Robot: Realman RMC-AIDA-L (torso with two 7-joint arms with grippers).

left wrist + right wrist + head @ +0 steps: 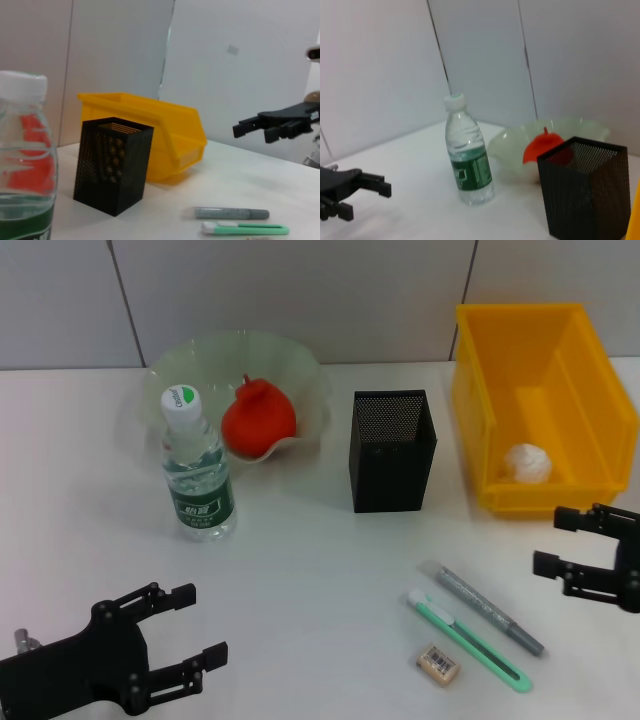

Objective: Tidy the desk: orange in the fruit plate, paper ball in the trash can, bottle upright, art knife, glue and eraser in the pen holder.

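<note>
A: Near the front right of the desk (300,570), at about 5 o'clock from the pen holder (391,450), lie the three loose items. Art knife (468,639), green, long axis running 10 o'clock to 4 o'clock in the head view. Glue (483,608), a grey stick, lies just beside it and parallel, same diagonal. Eraser (438,663) sits at the knife's 7 o'clock, close but apart.

B: Eraser visible elsewhere?

A: Only clearly in the head view. Left wrist view shows the knife and glue lying flat in front of the holder; the eraser is barely a sliver at the frame edge.

B: Bottle?

A: Bottle (196,466) stands upright, cap up, at 9 o'clock from the holder. Orange (259,419) rests in the fruit plate (300,365), at the bottle's 1 o'clock. Right wrist view shows all three and a sliver of the trash can, but not the small items.

B: Paper ball?

A: Paper ball (527,463) lies inside the yellow trash can (470,380), at 3 o'clock from the holder. Only the head view sees into the bin; left wrist shows just its outer wall.

B: Claws?

A: Left gripper (197,628) hovers low at 7 o'clock, fingers apart, holding nothing. Right gripper (552,540) hovers at 4 o'clock near the bin, fingers apart, empty.
</note>
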